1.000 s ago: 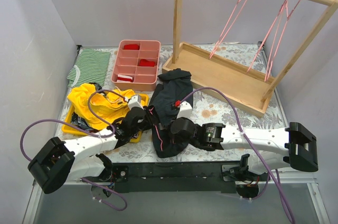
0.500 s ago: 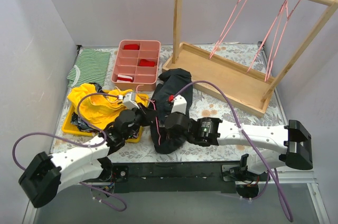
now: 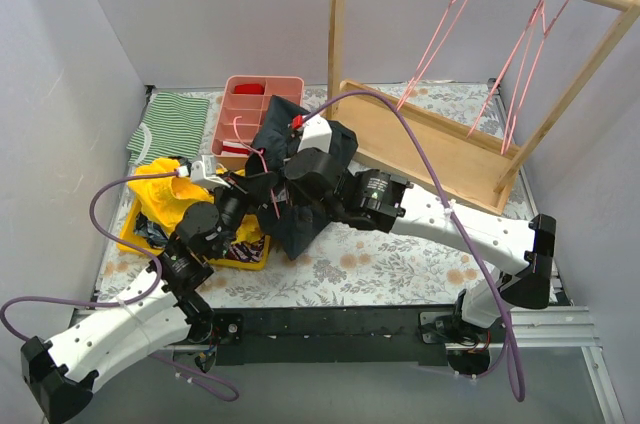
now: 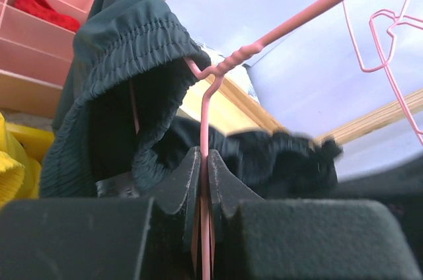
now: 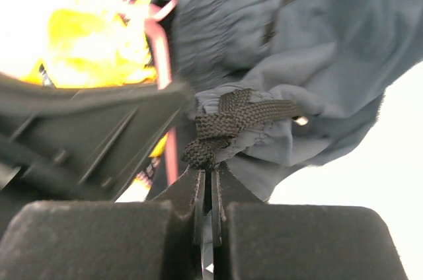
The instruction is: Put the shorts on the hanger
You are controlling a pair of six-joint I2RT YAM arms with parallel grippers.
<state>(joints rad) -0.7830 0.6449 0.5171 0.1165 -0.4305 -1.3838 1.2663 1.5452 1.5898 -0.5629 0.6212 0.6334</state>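
Shorts (image 3: 297,224), one dark pair, hang lifted off the table (image 3: 400,266) left of centre, held between the two grippers. The left gripper (image 4: 203,161) is closed on the hanger (image 4: 206,111), its fingers pinching the pink wire just below the twisted neck. One shoulder of the wire runs down inside the gathered waistband, and the hook sweeps up to the right. The right gripper (image 5: 207,177) is clamped on the cord (image 5: 228,118), a knotted black braid at the waist. Blue-grey fabric is bunched behind the cord, and a stretch of pink wire shows just to its left. From above, both wrists crowd together against the garment, so the fingertips are hidden there.

Three spare hangers (image 3: 437,39) hang on the rail of the one rack (image 3: 430,149) at far right: one alone, and two close together farther right. One pink tray (image 3: 265,79) sits just behind the shorts. It holds red pieces, but the fabric covers part of it, so they cannot be counted. One striped cloth (image 3: 170,124) lies at far left. Nearer than that, one yellow garment (image 3: 170,189) is heaped in a yellow tray (image 3: 130,236), just left of the shorts.
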